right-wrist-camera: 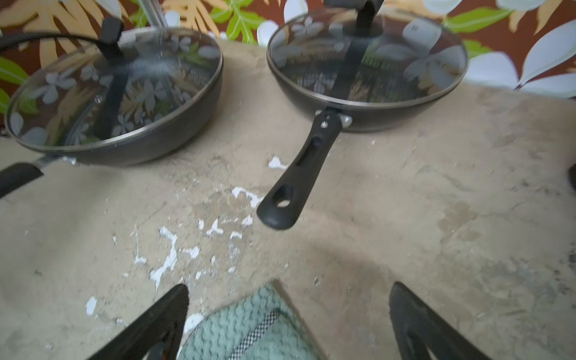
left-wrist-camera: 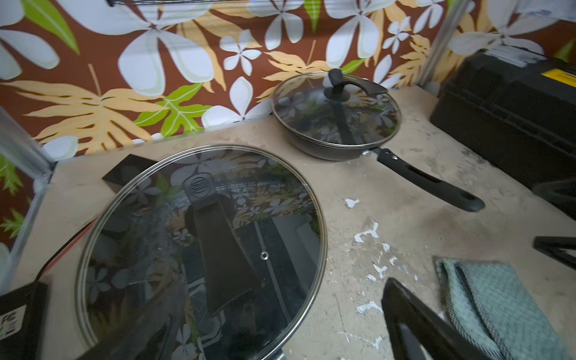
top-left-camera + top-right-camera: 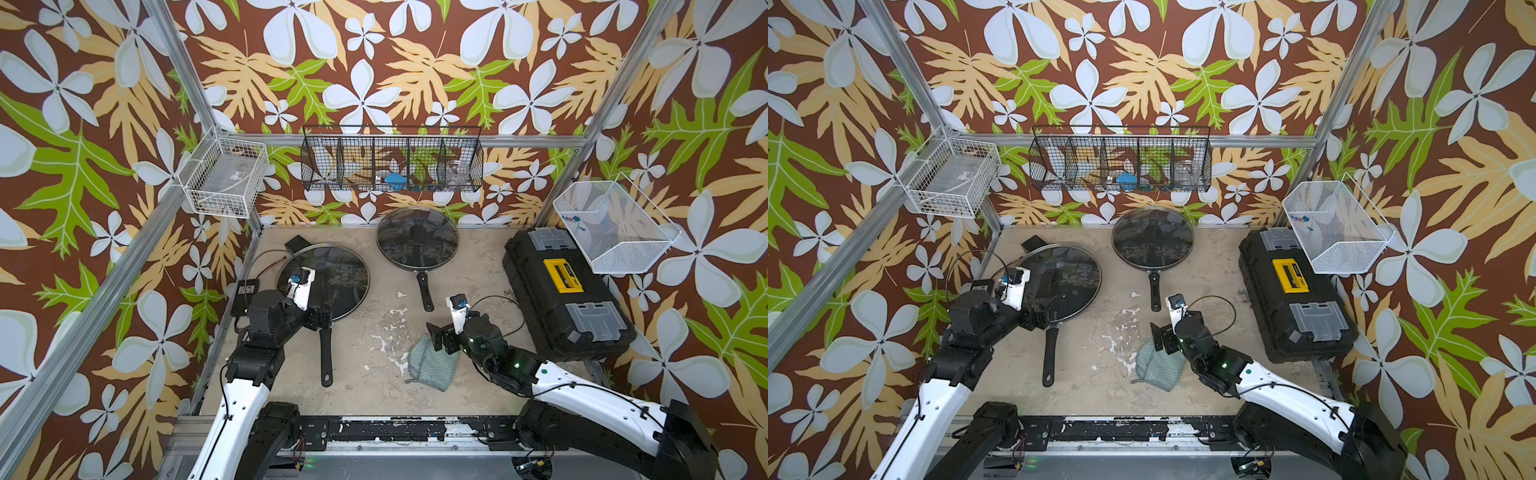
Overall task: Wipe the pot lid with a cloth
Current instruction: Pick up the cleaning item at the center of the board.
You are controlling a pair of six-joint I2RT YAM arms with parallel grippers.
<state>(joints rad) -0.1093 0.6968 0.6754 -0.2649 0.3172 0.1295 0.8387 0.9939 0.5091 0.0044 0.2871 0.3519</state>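
Right tool point(image 1: 290, 288) wide open, empty, over the cloth point(image 1: 249, 333).
Cloth looks soft and light; pinch its bunched middle.

Soft, even light; wrist pictures smeared.
I get both top views crisp and evenly bright. In my left wrist view the glass lid point(image 2: 140, 249) mirrors the wallpaper point(image 2: 93, 103); both wrist views blur and bend toward their edges.

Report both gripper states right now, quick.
Left gripper: open, holding nothing, by the nearer glass lid.
Right gripper: open, holding nothing, over the cloth.
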